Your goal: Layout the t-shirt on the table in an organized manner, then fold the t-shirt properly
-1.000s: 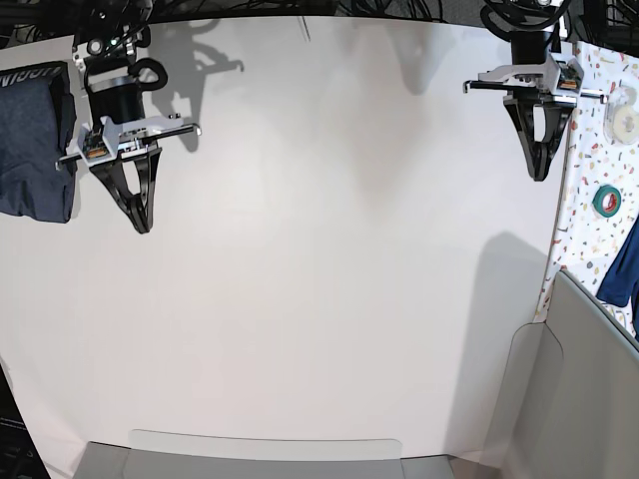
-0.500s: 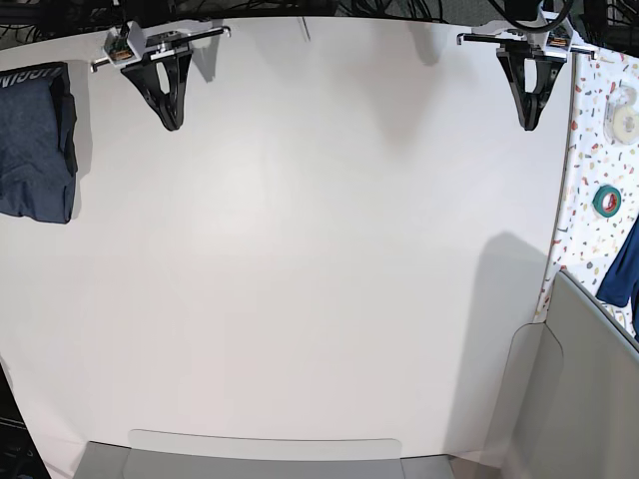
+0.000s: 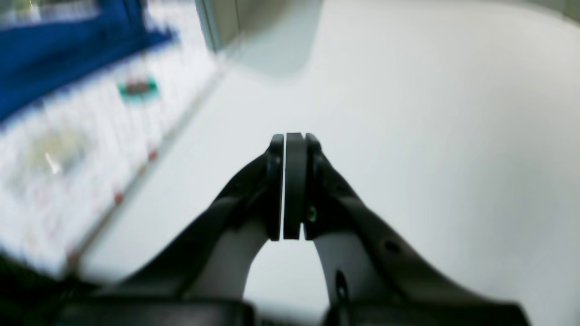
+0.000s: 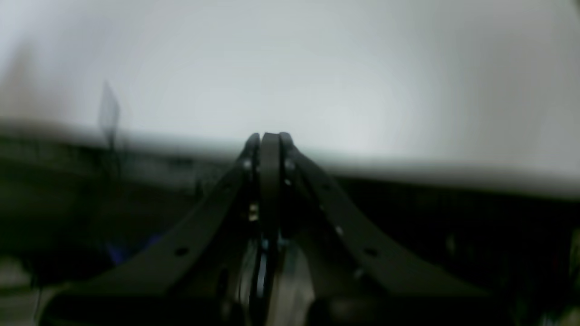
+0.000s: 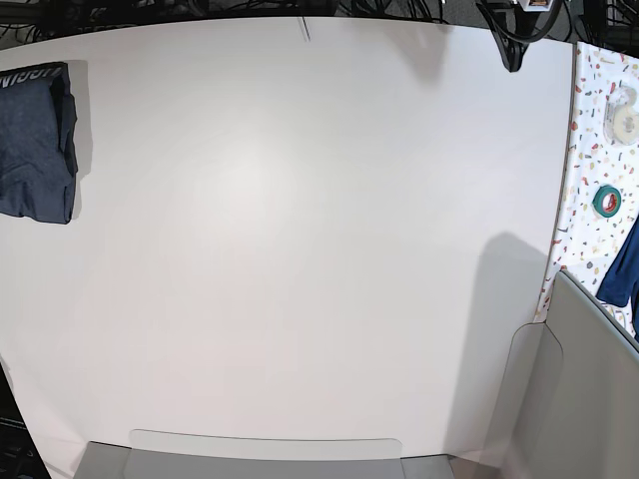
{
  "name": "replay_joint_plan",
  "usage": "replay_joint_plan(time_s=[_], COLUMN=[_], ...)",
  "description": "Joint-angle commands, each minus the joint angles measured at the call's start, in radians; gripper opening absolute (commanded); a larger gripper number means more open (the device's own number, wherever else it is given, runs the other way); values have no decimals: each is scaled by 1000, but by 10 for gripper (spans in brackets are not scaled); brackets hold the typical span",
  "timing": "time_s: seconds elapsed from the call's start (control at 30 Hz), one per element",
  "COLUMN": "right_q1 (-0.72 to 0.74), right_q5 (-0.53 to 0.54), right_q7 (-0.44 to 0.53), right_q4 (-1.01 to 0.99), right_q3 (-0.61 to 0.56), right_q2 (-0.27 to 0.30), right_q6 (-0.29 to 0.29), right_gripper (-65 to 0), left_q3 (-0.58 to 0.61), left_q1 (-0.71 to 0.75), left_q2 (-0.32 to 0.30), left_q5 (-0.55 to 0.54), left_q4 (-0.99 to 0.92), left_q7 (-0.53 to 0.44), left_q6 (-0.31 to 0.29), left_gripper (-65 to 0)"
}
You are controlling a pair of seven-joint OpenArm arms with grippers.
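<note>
A large white table (image 5: 300,230) fills the base view, and most of its surface lies bare. The dark navy t-shirt (image 5: 35,140) is seen folded into a compact block at the table's left edge, with white lettering along its top. Along the right edge a narrow speckled surface (image 5: 589,180) is set, on which a green tape roll (image 5: 606,201), a clear tape roll (image 5: 625,121) and a blue cloth (image 5: 624,264) are laid. Only the dark tip of the left gripper (image 5: 512,55) is shown at the upper right, above the table's far edge; the right gripper is not caught in this view.

In the left wrist view, blurred, the left gripper (image 3: 290,185) is seen with its fingers (image 3: 274,190) pressed flat together, nothing between them. It is held above the white table (image 3: 430,136), touching nothing. The speckled surface (image 3: 68,181), the green tape roll (image 3: 138,87) and the blue cloth (image 3: 59,50) are shown to the left.

In the right wrist view, also blurred, the right gripper (image 4: 268,181) is shown with its fingers (image 4: 253,181) fully closed and empty. The table's far part (image 4: 290,72) is seen above a dark band.
</note>
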Motion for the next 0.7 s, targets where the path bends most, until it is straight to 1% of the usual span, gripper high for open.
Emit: replay_joint_plan(time_s=[0.0, 0.1, 0.17, 0.27, 0.33, 0.37, 0.47, 0.57, 0.67], right_q1=[-18, -15, -5, 54, 111, 143, 240, 329, 417], right_q5=[14, 16, 16, 16, 16, 16, 16, 16, 16], right_q7=[26, 25, 25, 23, 23, 23, 23, 23, 23], right_q4=[-20, -113, -193, -354, -480, -549, -745, -897, -1025], right_q3=[1, 1, -1, -2, -27, -44, -76, -88, -88], right_q2=[13, 45, 63, 83, 108, 119, 131, 131, 131], right_q6=[3, 3, 3, 3, 3, 3, 3, 3, 3], right_gripper=[-650, -650, -650, -650, -650, -650, -650, -650, -650], left_q3=[-6, -8, -8, -8, -8, -8, -8, -8, -5], left_q1=[20, 28, 22, 10, -44, -73, -153, -231, -303], left_q2=[8, 16, 16, 7, 2, -18, -52, -78, -81], left_q5=[-14, -32, -92, -198, -253, -269, -275, -275, -272], left_q4=[-19, -122, -214, -392, -507, -565, -749, -899, -1039], left_q7=[-30, -30, -30, -30, -30, -30, -36, -90, -115], left_q6=[1, 1, 1, 1, 1, 1, 1, 1, 1], left_gripper=[-650, -650, -650, -650, -650, -650, -650, -650, -650])
